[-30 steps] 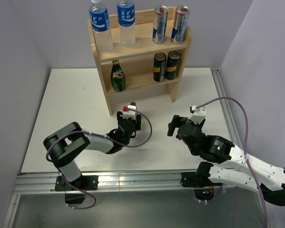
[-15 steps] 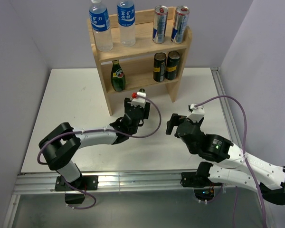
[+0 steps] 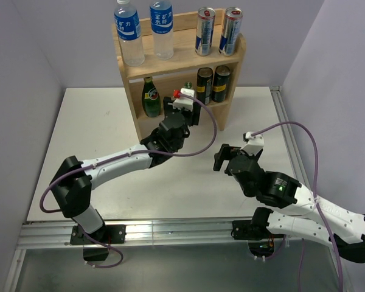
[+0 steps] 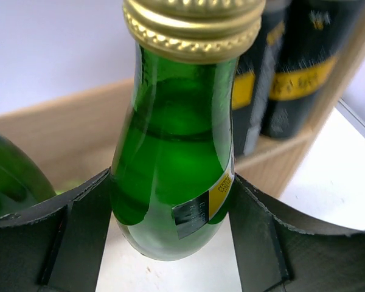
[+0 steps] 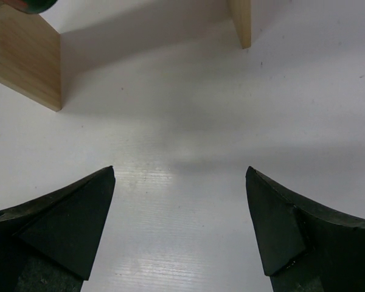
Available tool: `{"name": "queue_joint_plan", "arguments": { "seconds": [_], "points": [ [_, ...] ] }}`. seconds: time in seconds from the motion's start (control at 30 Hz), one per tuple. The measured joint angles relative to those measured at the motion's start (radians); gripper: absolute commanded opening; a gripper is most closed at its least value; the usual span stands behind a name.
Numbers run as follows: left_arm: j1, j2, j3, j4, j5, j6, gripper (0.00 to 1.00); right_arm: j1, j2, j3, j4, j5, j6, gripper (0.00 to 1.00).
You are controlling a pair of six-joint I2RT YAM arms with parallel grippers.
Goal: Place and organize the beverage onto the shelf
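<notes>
My left gripper (image 3: 182, 109) is shut on a green glass bottle with a gold cap (image 4: 170, 152). It holds the bottle upright at the front of the lower tier of the light-wood shelf (image 3: 134, 118). The bottle's cap (image 3: 187, 86) shows between another green bottle (image 3: 149, 97) on the left of that tier and two black-and-yellow cans (image 3: 205, 86) on the right. In the left wrist view the black fingers (image 4: 79, 237) press on both sides of the bottle's body, with the cans (image 4: 298, 67) right behind. My right gripper (image 3: 222, 157) is open and empty over the table (image 5: 180, 169).
The shelf's top board carries two water bottles with blue labels (image 3: 129, 33) and two silver-blue cans (image 3: 204, 31). The shelf's two side panels (image 5: 24, 55) stand on the white table (image 3: 85, 134) ahead of my right gripper. Grey walls close in on the left, back and right.
My left arm has carried the green bottle away from the table's middle to the front of the shelf's lower tier. The right arm has hardly moved.
</notes>
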Motion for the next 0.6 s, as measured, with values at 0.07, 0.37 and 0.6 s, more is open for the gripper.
{"name": "queue_joint_plan", "arguments": {
  "seconds": [0.07,0.37,0.6],
  "points": [
    [0.013,0.003,0.027,-0.010,-0.001,0.015,0.00,0.000,-0.002,0.009,0.002,0.002,-0.004,0.95],
    [0.098,0.079,0.145,-0.035,-0.001,0.059,0.00,0.000,-0.032,0.017,-0.003,0.008,-0.007,0.95],
    [0.140,0.151,0.192,-0.061,0.000,0.056,0.00,0.000,-0.065,0.017,-0.031,0.016,-0.003,0.95]
  ]
}}
